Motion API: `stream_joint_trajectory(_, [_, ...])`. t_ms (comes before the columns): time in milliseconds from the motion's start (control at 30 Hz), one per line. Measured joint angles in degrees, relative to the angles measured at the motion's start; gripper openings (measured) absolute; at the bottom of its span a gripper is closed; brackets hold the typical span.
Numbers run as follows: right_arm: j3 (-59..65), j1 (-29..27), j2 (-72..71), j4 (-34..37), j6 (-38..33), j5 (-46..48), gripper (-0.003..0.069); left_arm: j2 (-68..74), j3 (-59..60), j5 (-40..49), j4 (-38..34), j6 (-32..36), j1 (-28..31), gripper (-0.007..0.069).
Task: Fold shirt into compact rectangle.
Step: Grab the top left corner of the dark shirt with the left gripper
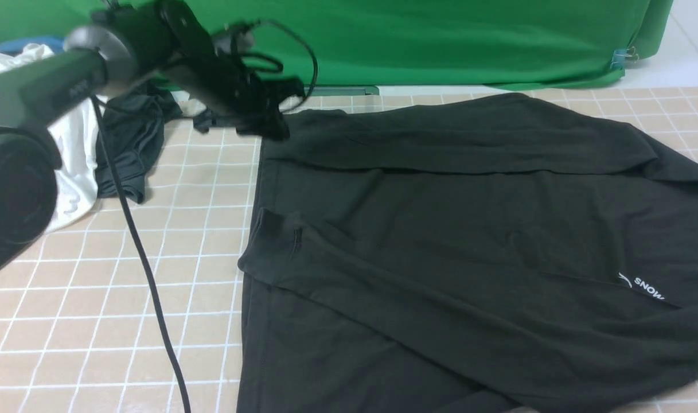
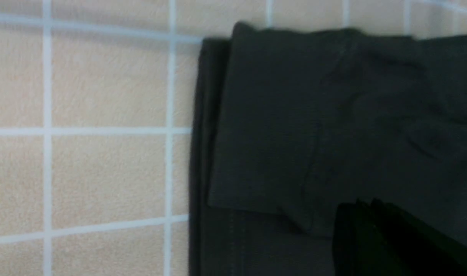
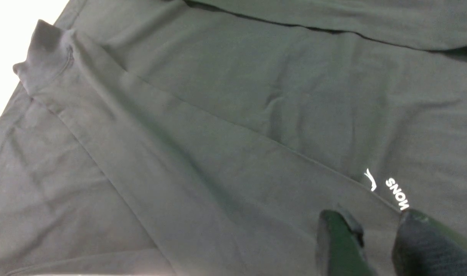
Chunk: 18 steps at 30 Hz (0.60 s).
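Note:
The black shirt (image 1: 469,229) lies spread over the tiled table, with one sleeve folded along its far edge and the other crossing diagonally to a cuff (image 1: 274,229). The white "SNOW" print (image 1: 647,288) shows at the right. My left gripper (image 1: 268,123) is at the shirt's far left corner. In the left wrist view its dark fingers (image 2: 365,205) are together over the shirt (image 2: 333,115) beside a sleeve cuff (image 2: 264,115); any pinch of cloth is hidden. My right gripper (image 3: 375,224) is out of the front view. It hovers open well above the shirt (image 3: 218,115), next to the print (image 3: 397,193).
A white garment (image 1: 73,166) and a smaller dark grey garment (image 1: 133,143) are heaped at the far left. A green backdrop (image 1: 440,40) closes off the back. My left arm's black cable (image 1: 142,258) hangs across the tiles left of the shirt.

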Motion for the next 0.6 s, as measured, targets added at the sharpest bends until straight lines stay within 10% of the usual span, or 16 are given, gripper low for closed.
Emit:
stream_joint_trajectory(267, [0.00,0.00,0.00,0.00,0.00,0.12,0.0238,2.16,-0.43,9.85,-3.77,-11.91,-0.85,0.0044])
stream_joint_trajectory(600, [0.00,0.00,0.00,0.00,0.00,-2.15,0.0238,4.23,-0.38,4.70,-3.89,-20.58,-1.07,0.0330])
